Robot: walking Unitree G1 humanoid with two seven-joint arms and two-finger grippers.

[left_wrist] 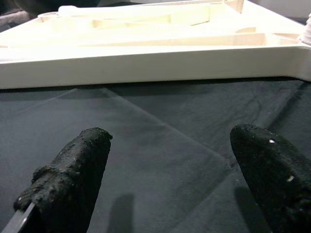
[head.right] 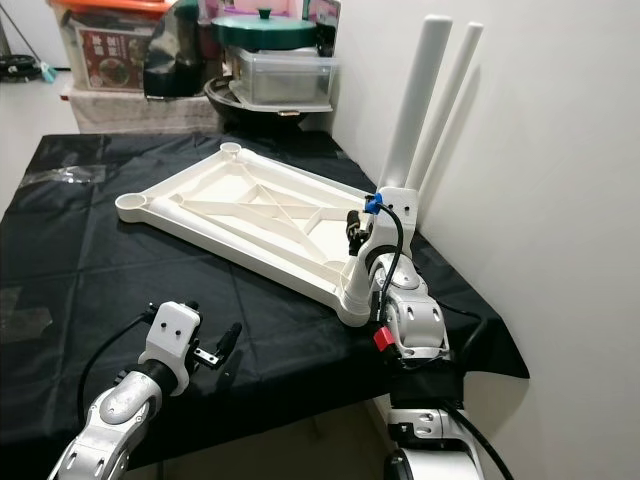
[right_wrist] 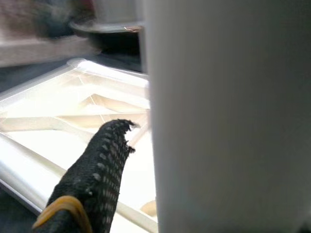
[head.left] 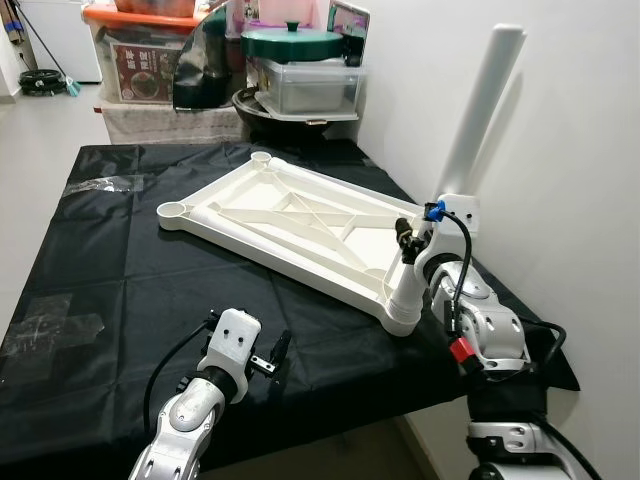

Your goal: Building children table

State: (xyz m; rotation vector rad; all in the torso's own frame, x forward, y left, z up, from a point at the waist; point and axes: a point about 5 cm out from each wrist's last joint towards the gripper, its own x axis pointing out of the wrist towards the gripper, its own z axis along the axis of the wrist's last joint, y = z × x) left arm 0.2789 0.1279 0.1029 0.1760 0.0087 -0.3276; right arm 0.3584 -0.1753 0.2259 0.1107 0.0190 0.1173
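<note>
A white children's table top (head.left: 290, 215) lies upside down on the black-covered table (head.left: 100, 260), ribs facing up. At its near right corner a long white table leg (head.left: 406, 295) stands upright in the corner socket. My right gripper (head.left: 405, 238) is shut low on that leg; up close the leg (right_wrist: 228, 116) sits against one black finger (right_wrist: 97, 174). My left gripper (head.left: 272, 357) hovers open over the cloth near the front edge, short of the top's long side (left_wrist: 146, 63), with nothing between its fingers (left_wrist: 68, 184).
Another long white leg leans against the wall on the right. Storage boxes (head.left: 150, 60), a green-lidded pot (head.left: 292, 42) and a tub stand behind the table. Clear tape patches (head.left: 50, 330) lie on the cloth at the left. The wall runs close along the right side.
</note>
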